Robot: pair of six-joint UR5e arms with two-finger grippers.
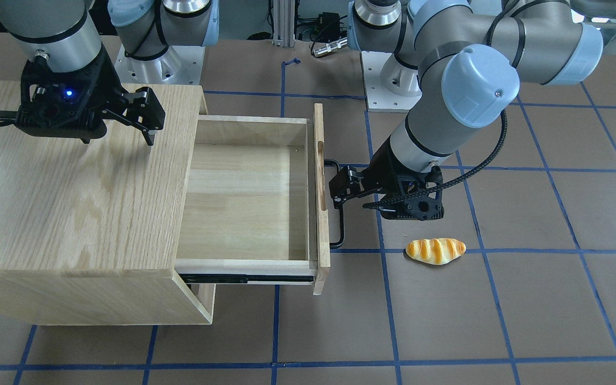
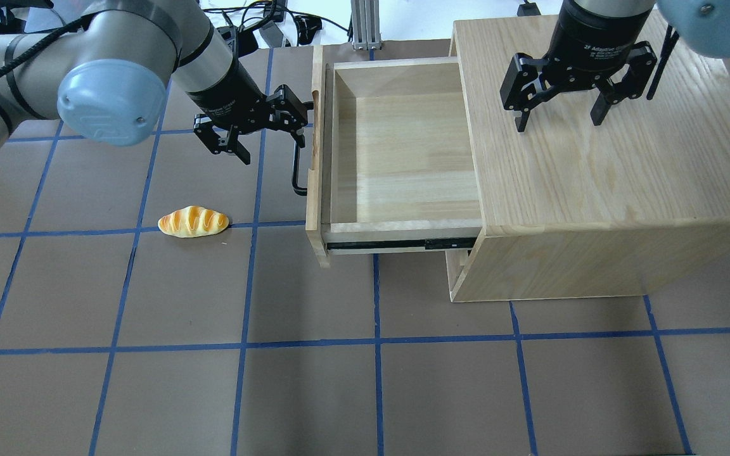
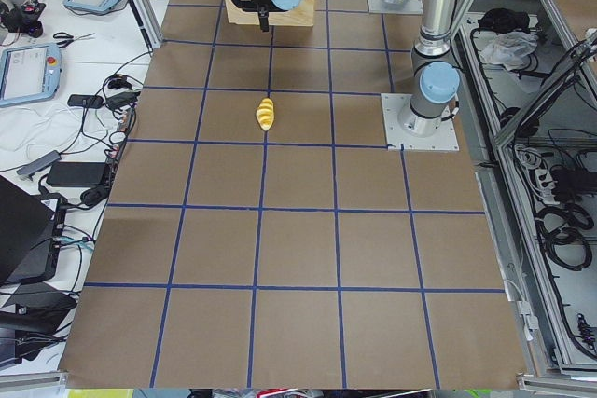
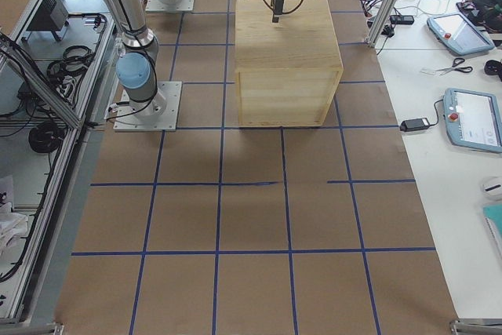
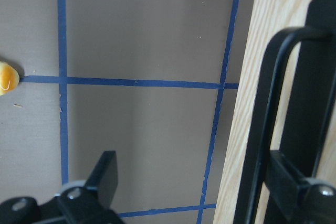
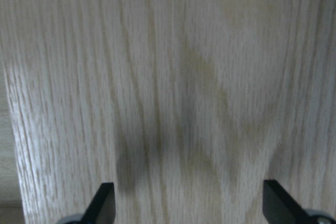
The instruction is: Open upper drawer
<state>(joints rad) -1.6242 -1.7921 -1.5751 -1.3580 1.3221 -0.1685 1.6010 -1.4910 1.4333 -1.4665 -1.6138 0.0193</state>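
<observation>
The left pincer (image 2: 268,134) is spread wide and grips nothing. One of its fingers (image 2: 294,109) sits right at the black bar handle (image 2: 297,171) of the upper drawer (image 2: 403,152), and in the left wrist view the bar crosses in front of that finger, so the finger lies between bar and drawer front; whether it touches the bar I cannot tell. The other finger hangs apart from the handle, over the bare desk (image 2: 149,380). The drawer lies to one side of this pincer, standing well out of the oak-grained cabinet (image 2: 593,183), with its front panel nearest the fingertips, its pale floor in full sight beyond it, and a black side rail showing along its flank. A bread roll (image 2: 193,221) lies on the desk near the left pincer, on the side away from the drawer and apart from both. The right pincer (image 2: 559,120) hangs above the cabinet's top, pointing down, its fingers wide apart and holding nothing, the wood grain straight beneath it.
</observation>
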